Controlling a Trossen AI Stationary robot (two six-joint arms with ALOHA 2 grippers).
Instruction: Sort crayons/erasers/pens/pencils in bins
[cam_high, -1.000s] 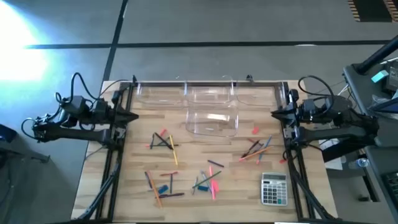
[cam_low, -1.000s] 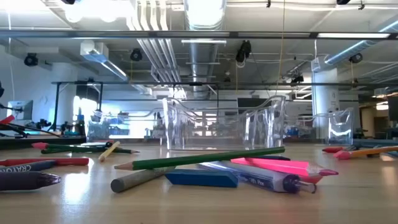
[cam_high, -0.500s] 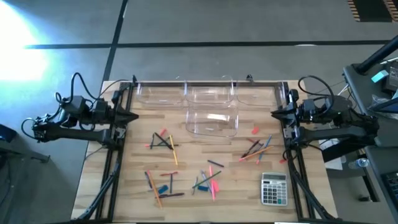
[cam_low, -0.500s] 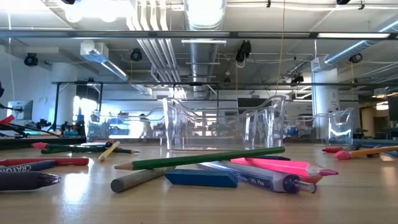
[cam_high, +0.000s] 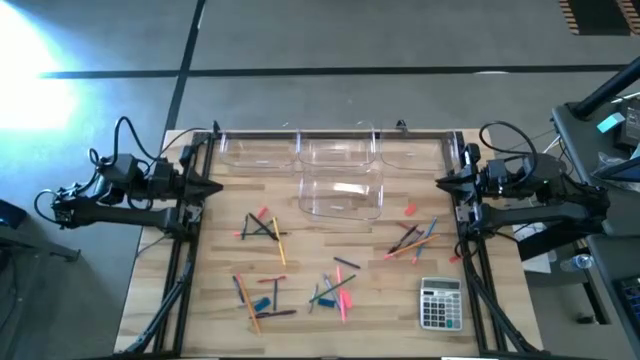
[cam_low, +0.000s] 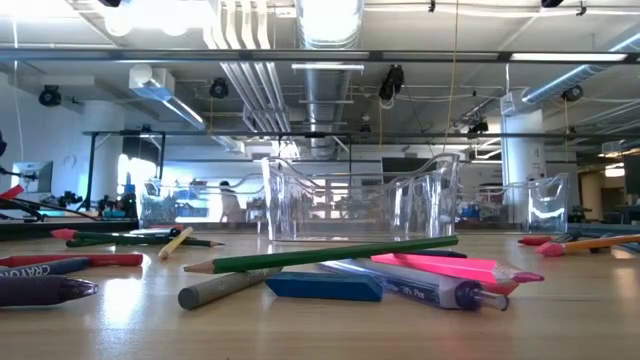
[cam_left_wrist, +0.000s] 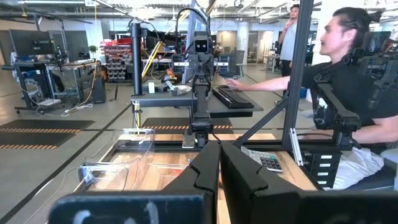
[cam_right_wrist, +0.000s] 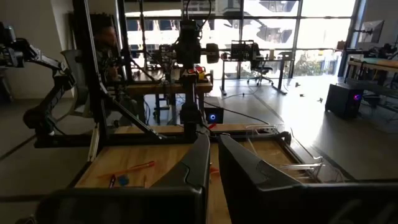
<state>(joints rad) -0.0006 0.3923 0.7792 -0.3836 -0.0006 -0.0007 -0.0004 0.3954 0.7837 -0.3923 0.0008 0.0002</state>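
Crayons (cam_high: 262, 226) lie mid-table, well apart from both tools.

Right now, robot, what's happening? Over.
Left gripper and right gripper shut, empty, parked at table sides. Bins empty; pencils scattered. Nothing blocking.

A strong white glare washes out the upper left of the overhead frame, on the grey floor (cam_high: 60, 50). The wooden table (cam_high: 320, 250) is evenly lit, with faint shadows. In the level view, ceiling lamps flare at the top edge and the nearest pencil (cam_low: 330, 256) looks soft. Bright windows (cam_right_wrist: 249, 28) backlight the right wrist frame, leaving its foreground dark.
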